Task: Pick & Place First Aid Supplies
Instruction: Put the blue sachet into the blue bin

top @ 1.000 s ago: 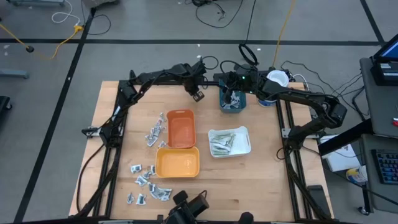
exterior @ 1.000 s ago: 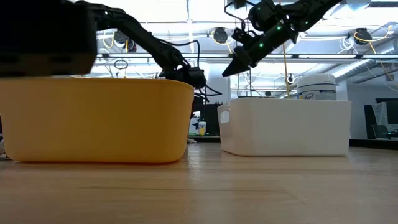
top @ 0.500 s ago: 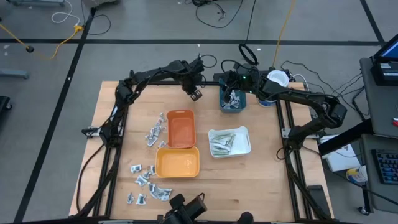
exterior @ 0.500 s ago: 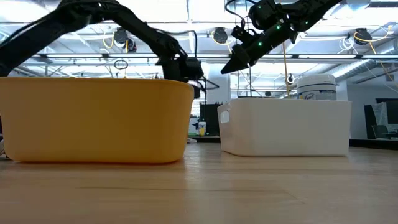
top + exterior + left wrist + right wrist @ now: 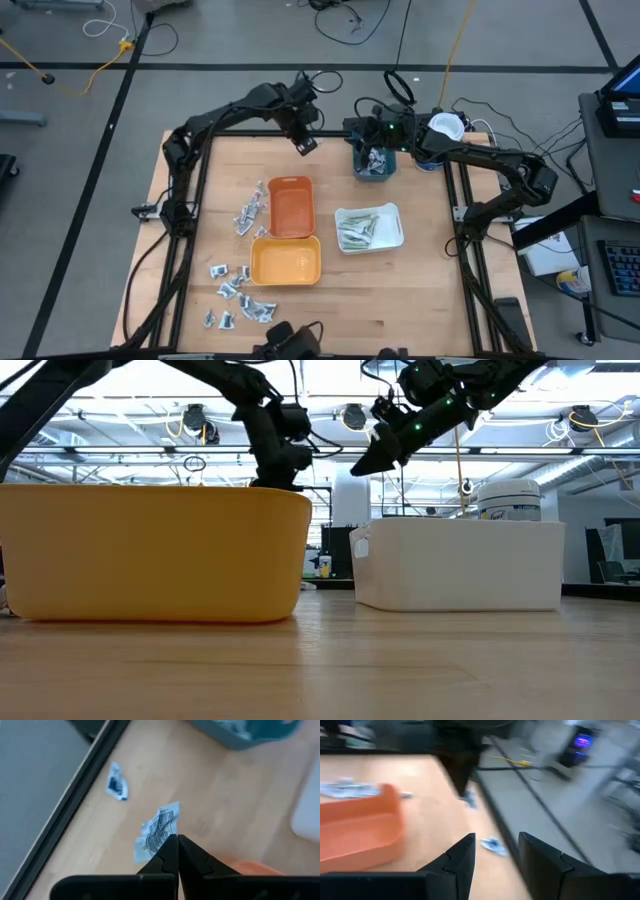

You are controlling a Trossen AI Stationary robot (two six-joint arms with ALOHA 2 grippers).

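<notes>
pinching printed sachet (image 5: 157, 830), left hand (image 5: 177, 839); print unreadable; right hand (image 5: 496, 847) parted, empty, above teal tray (image 5: 374, 164)

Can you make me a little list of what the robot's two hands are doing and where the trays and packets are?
Left gripper: shut on a crinkled packet, up near the table's far edge
Right gripper: open, empty, above the teal tray
Orange tray: middle of the table, looks empty
Yellow tray: just in front of the orange one, looks empty
White tray: holds pale green strips
Loose packets: scattered beside the orange and yellow trays
</notes>
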